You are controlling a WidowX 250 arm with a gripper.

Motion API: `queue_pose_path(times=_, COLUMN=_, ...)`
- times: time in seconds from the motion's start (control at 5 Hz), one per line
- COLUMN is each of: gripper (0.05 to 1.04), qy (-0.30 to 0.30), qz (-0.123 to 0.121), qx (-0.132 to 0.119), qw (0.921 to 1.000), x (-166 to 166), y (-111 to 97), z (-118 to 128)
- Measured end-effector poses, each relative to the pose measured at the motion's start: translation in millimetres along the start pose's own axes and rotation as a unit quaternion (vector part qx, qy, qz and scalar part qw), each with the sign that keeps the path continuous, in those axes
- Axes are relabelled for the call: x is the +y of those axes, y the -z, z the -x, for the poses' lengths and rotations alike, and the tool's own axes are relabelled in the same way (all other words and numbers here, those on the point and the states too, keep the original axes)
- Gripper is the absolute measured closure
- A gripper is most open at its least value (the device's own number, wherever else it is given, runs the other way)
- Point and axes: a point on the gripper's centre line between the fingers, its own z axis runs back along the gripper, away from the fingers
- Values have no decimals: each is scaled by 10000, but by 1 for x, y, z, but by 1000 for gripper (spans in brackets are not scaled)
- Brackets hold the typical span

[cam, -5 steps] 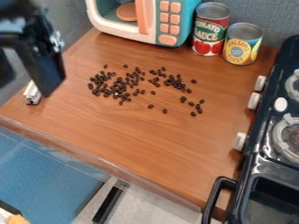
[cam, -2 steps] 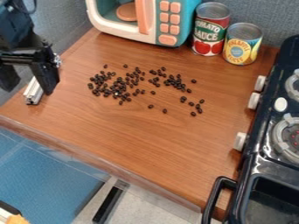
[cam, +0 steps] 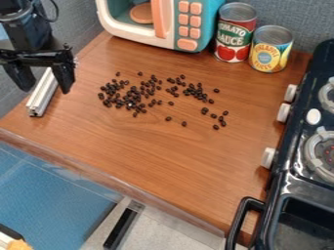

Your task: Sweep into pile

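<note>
Spread wide, the two fingers (cam: pixel 64 77) of the black gripper (cam: pixel 47 91) have nothing pinched between them. The dark beans (cam: pixel 129 104) lie on the upper-middle part of the wooden counter (cam: pixel 150 156), to the right of the gripper in the camera view and well apart from it. They are thickest at their left end, where many touch, and thin out rightward into a smaller clump and loose single beans. I judge the sweep to be barely begun at best: the left cluster is a partial gathering, and the right clump and the stragglers below it have yet to be drawn into one pile. The scatter has no front end to point anywhere; its long axis runs left to right, sloping gently down toward the stove (cam: pixel 283 183), while single beans are too small to read for direction. Farther out, a metal rail (cam: pixel 40 97) slants along the counter's left edge, a toy microwave (cam: pixel 188 45) stands behind the beans, and two cans (cam: pixel 233 36) stand beside it.
</note>
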Motion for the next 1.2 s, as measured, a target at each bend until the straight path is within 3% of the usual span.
queue_pose_path(times=0.6, gripper=83, qy=-472, qz=-351, qx=155, qw=9981, x=51, y=40, z=-39)
queue_pose_path(times=1.2, gripper=83, qy=-643, qz=-322, qx=267, qw=9971, x=58, y=65, z=-42)
